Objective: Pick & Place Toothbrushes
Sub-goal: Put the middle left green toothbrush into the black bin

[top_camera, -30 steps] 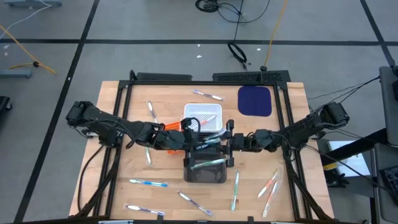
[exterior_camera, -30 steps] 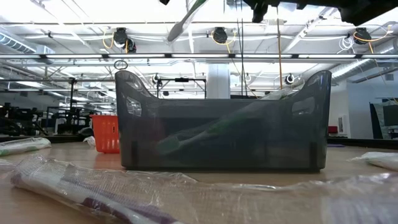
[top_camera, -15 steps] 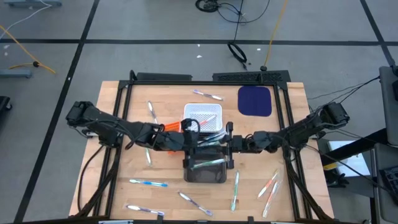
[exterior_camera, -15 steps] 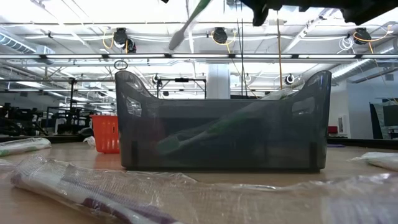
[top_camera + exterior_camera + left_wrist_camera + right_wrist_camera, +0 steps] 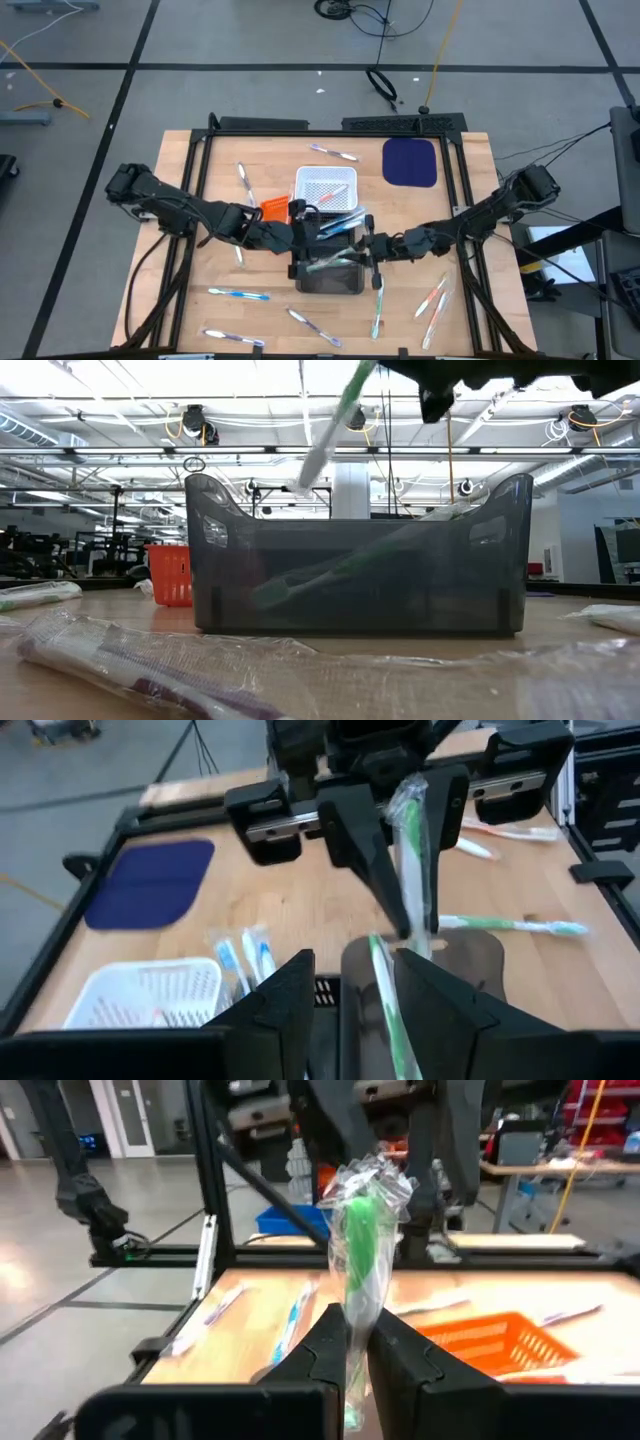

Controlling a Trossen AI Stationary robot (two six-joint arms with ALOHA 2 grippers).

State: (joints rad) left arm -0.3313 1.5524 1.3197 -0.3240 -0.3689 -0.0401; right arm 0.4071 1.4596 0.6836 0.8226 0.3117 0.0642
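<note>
Now, at frame centre above the dark bin (image 5: 330,272), the right gripper (image 5: 352,1342) pinches the green wrapped toothbrush (image 5: 358,1245), left gripper (image 5: 345,982) parted just beside; best lowered tip-first before releasing.

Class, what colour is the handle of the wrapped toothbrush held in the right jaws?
Green, inside clear plastic wrap; the right wrist view shows it best.

Toothbrush (image 5: 330,430) top cut off
</note>
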